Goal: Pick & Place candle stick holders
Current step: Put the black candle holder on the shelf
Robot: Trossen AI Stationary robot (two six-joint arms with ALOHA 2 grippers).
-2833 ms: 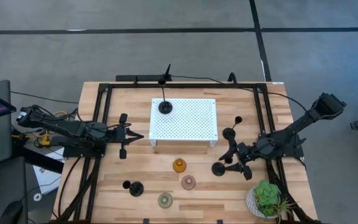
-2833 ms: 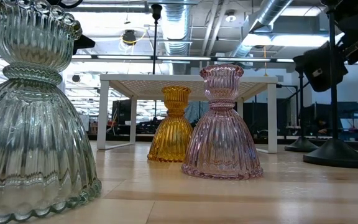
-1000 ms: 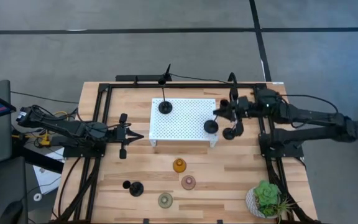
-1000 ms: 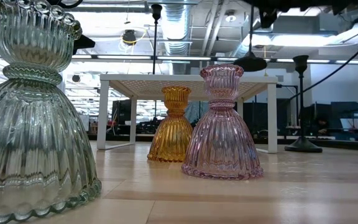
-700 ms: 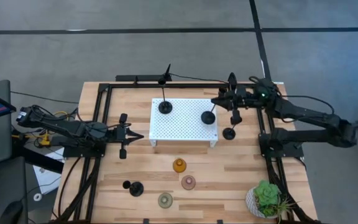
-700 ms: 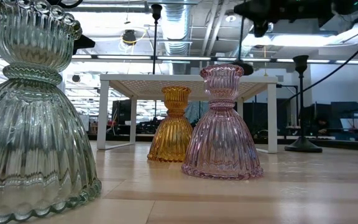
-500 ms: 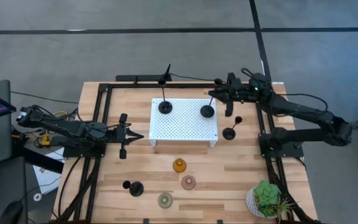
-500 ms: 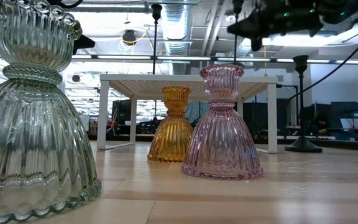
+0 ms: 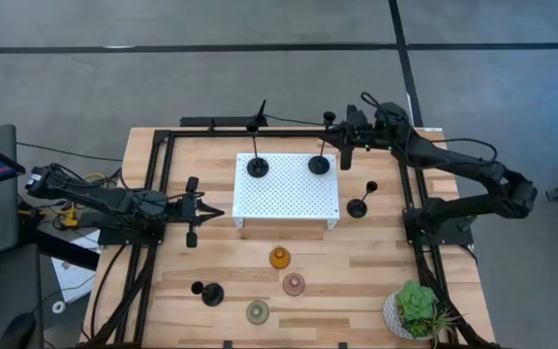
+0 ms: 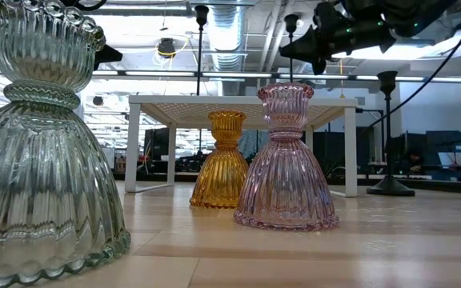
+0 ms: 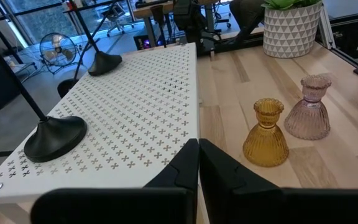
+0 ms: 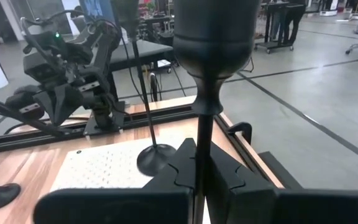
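Observation:
My right gripper (image 9: 335, 138) reaches over the far right part of the white perforated platform (image 9: 289, 199), shut on a black candle stick holder (image 9: 320, 163). A second black holder (image 9: 258, 167) stands on its disc base at the platform's far left. Two more black holders stand on the table, one (image 9: 357, 206) right of the platform and one (image 9: 210, 292) near the front left. The amber (image 9: 279, 258), pink (image 9: 294, 284) and pale green (image 9: 258, 311) holders stand in front of the platform. My left gripper (image 9: 213, 210) waits shut, left of the platform. My right gripper pinches the black holder's thin stem (image 12: 202, 140) between its two fingers, a little below the cup (image 12: 215, 28). The fingers come level from the table's right side, across the stem. The holder stands upright, its disc base (image 11: 104, 62) on or just above the platform; I cannot tell which.
A green potted plant (image 9: 417, 308) stands at the table's front right corner. Black frame rails (image 9: 158, 194) run along the table's left, right and far sides. Bare wood lies between the platform and the three glass holders.
My right gripper has carried the black holder from the platform's right edge toward the table's far edge and a little left, lowering it. The holder has stayed upright, and its base is now over the platform's far right part.

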